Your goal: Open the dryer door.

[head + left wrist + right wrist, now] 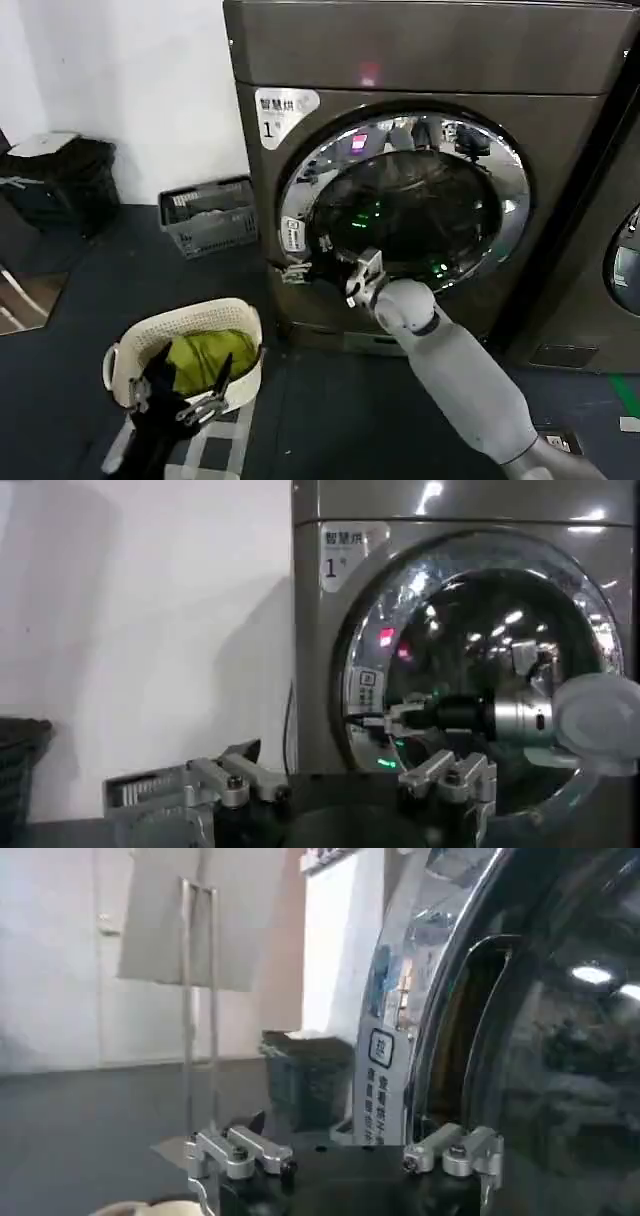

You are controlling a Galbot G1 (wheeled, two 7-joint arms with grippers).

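Step in hand: we judge this to be the reach for the door's edge; the dryer door point(405, 200) looks seated flush in the dryer point(420, 60), so the opening itself is not yet done.

Dryer door: it fills the front of the dryer, a chrome ring around dark glass, below the white sticker point(283, 108) marked "1". A small label point(292, 235) sits on the ring's left side, above the spot the arm has reached.

Right pincer point(325, 262): we see it at the lower left rim of the door, just under that label, with its fingers spread wide in the right wrist view and nothing between them. The chrome rim and a dark recess behind it lie right ahead of the fingers.

Left pincer point(178, 400): parked low over the laundry basket point(125, 350) on the floor, well apart from the dryer, fingers apart and empty.

Next move: we think the right pincer must seat a finger into the recess at the rim or close on the edge, then pull outward and swing the door on its far hinge.
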